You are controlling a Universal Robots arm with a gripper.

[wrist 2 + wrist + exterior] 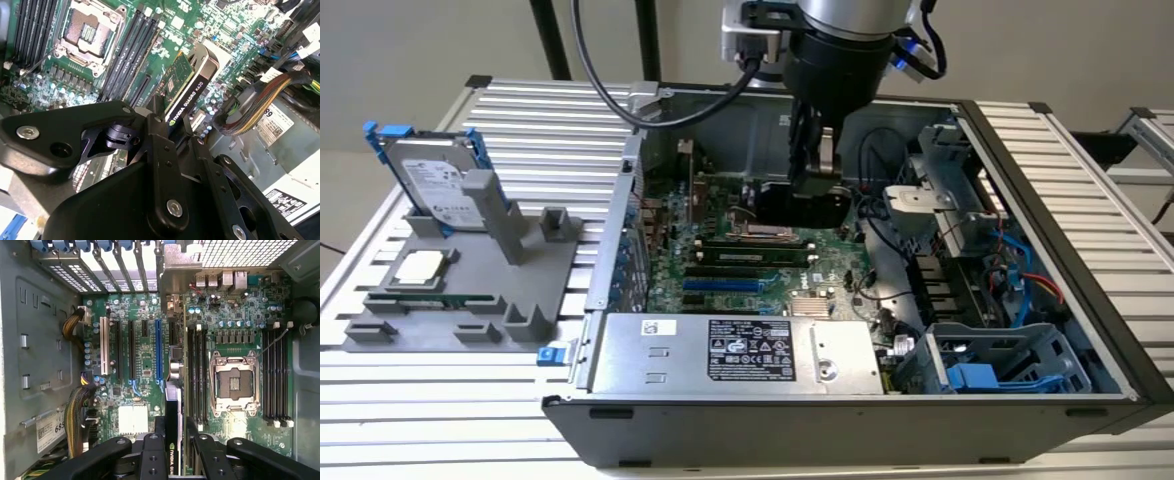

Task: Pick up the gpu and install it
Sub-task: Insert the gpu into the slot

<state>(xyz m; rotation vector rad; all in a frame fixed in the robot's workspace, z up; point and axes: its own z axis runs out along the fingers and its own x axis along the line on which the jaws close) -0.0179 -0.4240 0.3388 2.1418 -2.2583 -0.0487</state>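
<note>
1. The hand [170,142] was closed on the gpu [187,87], its two black fingers [155,452] clamping the card's upper edge from either side. Gripped that way, the card hung edge-down, presumably so its connector edge could meet a slot squarely.

2. In the second wrist view the gpu stood on edge over the motherboard [210,30], green board on one face and black cooler on the other. It seemed close to the board, but whether it had reached a slot I could not tell.

3. In the first wrist view the card ran away from the hand, parallel to the expansion slots, with the blue slot [158,352] just beside it on one flank and the memory slots [195,372] on the other. Its silver end bracket [175,265] pointed at the rear slot openings of the case, which suits a bracket meant to sit in that back wall.

4. Beyond lay the empty processor socket [235,382], apart from the card.

5. In the exterior view the arm reached straight down into the open computer case [1067,180], which lay on its side on the ribbed bench [400,410], so the board faced up.

6. At the exterior view's left a grey fixture [467,290] held a hard drive [434,180] upright, well apart from the work.
</note>
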